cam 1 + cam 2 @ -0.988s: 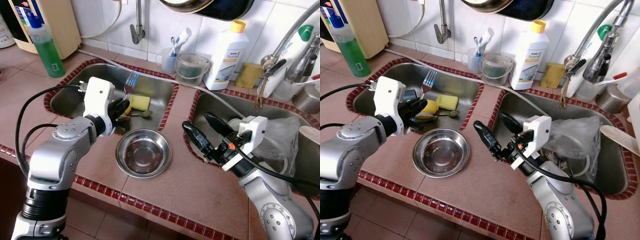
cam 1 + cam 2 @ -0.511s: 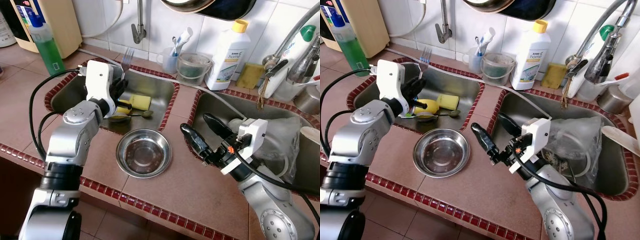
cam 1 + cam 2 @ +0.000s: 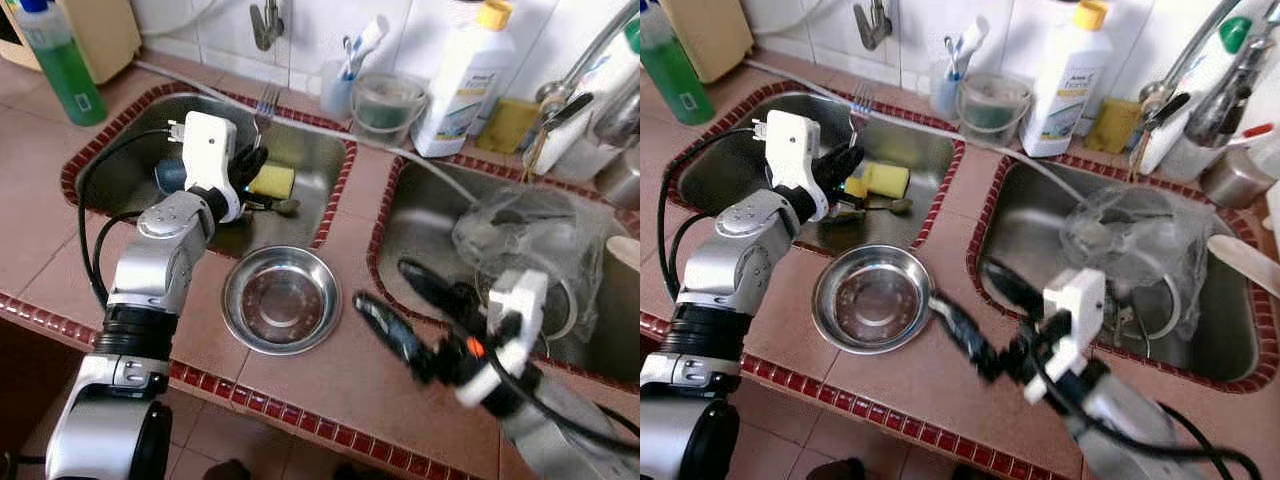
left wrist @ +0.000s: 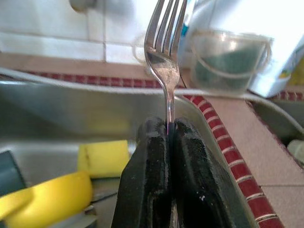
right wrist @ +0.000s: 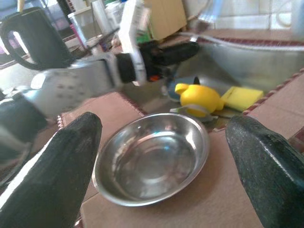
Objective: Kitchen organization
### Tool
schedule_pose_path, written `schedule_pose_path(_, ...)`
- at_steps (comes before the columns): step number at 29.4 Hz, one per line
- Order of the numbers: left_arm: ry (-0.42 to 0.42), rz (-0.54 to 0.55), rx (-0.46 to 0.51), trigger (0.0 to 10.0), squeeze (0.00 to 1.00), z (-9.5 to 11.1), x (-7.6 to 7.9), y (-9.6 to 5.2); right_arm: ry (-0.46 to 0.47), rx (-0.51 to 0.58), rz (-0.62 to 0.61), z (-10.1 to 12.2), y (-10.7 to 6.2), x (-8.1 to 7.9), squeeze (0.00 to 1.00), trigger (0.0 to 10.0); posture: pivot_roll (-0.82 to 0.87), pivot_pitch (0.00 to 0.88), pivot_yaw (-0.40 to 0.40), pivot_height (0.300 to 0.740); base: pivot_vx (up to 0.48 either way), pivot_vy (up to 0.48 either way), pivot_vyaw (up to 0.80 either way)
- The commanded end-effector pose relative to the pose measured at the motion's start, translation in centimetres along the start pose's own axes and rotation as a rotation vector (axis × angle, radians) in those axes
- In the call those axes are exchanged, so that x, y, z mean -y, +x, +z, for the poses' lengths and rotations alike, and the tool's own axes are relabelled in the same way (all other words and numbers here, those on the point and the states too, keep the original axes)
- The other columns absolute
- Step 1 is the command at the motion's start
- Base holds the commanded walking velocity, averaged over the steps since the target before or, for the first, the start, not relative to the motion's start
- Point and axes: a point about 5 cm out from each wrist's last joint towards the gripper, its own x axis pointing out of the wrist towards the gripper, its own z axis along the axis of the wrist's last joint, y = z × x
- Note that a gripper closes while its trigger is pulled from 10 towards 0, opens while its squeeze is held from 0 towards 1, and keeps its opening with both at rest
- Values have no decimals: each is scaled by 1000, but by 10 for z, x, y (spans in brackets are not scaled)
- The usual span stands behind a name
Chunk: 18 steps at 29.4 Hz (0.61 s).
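Note:
My left gripper (image 3: 246, 162) is shut on the handle of a steel fork (image 3: 265, 101) and holds it upright over the back of the left sink (image 3: 130, 170). In the left wrist view the fork (image 4: 166, 57) rises from between the closed fingers (image 4: 147, 161). A round steel bowl (image 3: 280, 300) sits on the tiled counter in front of that sink. My right gripper (image 3: 383, 283) is open and blurred, low over the counter just right of the bowl. The right wrist view has the bowl (image 5: 152, 161) between its spread fingers (image 5: 61, 161).
A yellow sponge (image 3: 273, 181), a spoon (image 3: 285, 207) and a yellow object (image 5: 197, 97) lie in the left sink. The right sink (image 3: 420, 215) holds a clear plastic bag (image 3: 520, 235). A green soap bottle (image 3: 55, 60), a white bottle (image 3: 465, 70) and cups line the back wall.
The left gripper moved the fork over the sink toward its back rim. The right arm moved nearer the counter's front edge. The camera tilted down.

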Motion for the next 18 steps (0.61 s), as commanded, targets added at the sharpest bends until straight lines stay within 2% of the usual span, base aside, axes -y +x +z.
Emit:
schedule_pose_path(1,47,-45,-2,10000,0,5,-1,4,6,-18,16,5,-8,-9,0,10000,-25,303,-91,740,0,0,0)
schedule_pose_path(7,111,-102,-10,10000,0,11,-9,7,22,-54,34,9,-20,-17,0,10000,-43,331,-89,740,0,0,0)
schedule_pose_path(15,140,-116,-36,10000,0,13,-17,8,39,-68,31,11,-24,-21,0,10000,-45,338,-79,740,0,0,0)
schedule_pose_path(16,170,-124,-52,10000,0,10,-18,8,47,-68,32,12,-25,-22,0,10000,-45,339,-77,740,0,0,0)
schedule_pose_path(18,180,-126,-56,10000,0,10,-19,8,49,-68,32,12,-25,-22,0,10000,-45,339,-77,740,0,0,0)
